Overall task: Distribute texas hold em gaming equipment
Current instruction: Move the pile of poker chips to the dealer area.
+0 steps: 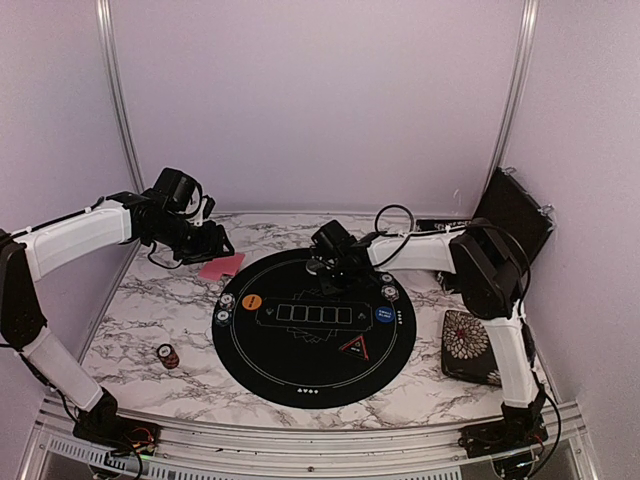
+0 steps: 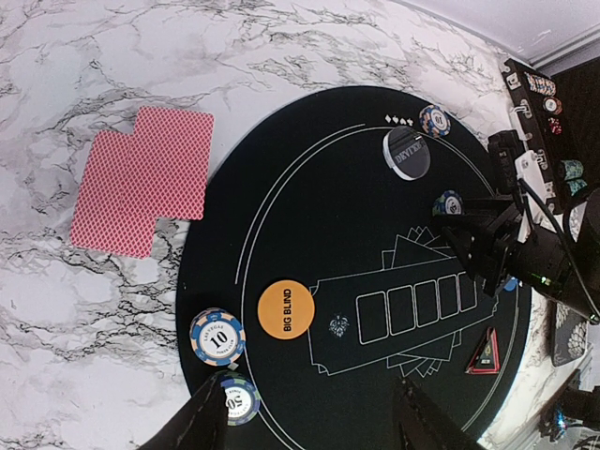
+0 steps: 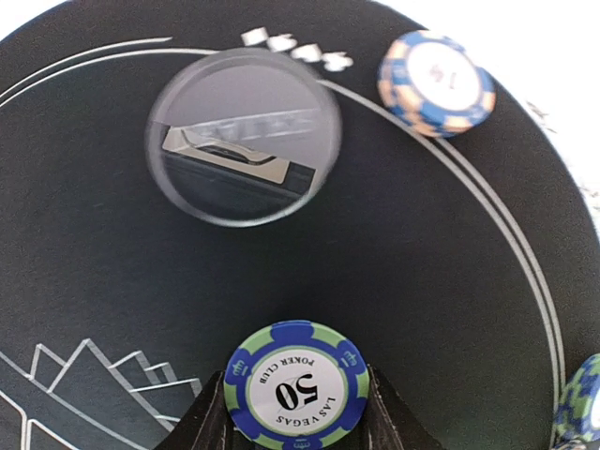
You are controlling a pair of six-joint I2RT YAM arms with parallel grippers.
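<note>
Texas hold em gaming equipment (image 1: pixel 251 300), partly distributed over the round black mat (image 1: pixel 300 385) on the marbled bench (image 1: pixel 150 310). The orange button (image 2: pixel 285 308) and blue button (image 1: pixel 384 317) lie at opposite sides of the printed card boxes, each with striped chip stacks (image 2: pixel 217 337) just beside it, apparently marking seats. The triangle marker (image 1: pixel 356 348) sits nearer the arms. The right gripper (image 1: pixel 335 268), low over the mat's far edge, is closed on a green-and-blue 50 chip (image 3: pixel 295 384), pinched by its rim with the face up, which suits flat placement near the clear round disc (image 3: pixel 242 136). Whether the chip touches the mat cannot be told. The left gripper (image 1: pixel 212 247) hangs open and empty near the pink-red-backed cards (image 2: pixel 141 183), which lie overlapped on the bench just off the mat, probably awaiting dealing. A red chip stack (image 1: pixel 167 355) stands well apart, on the bench.
</note>
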